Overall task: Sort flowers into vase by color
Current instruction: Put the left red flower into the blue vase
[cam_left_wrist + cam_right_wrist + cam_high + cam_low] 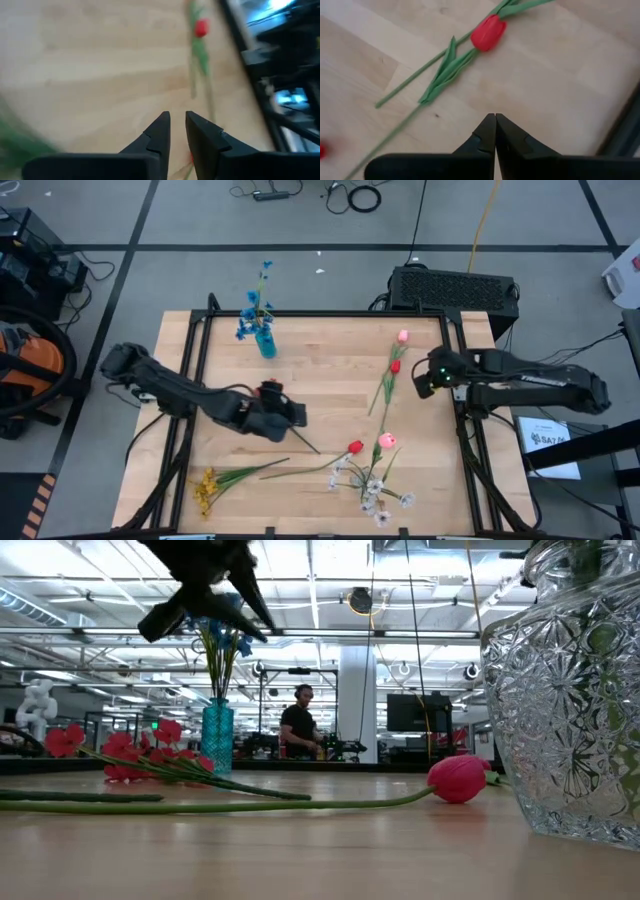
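Flowers (262,298) in vase (265,340)

Almost no text, label, brand, number or sign can be read in any of the views. A white sheet (545,442) lying on the floor off the table's right edge carries dark printed marks, but only the largest can be roughly made out.

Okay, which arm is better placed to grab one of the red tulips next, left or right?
Probably the right. The right gripper hovers beside the upper red tulip, which fills its wrist view. The left gripper is mid-table, farther from that bloom.
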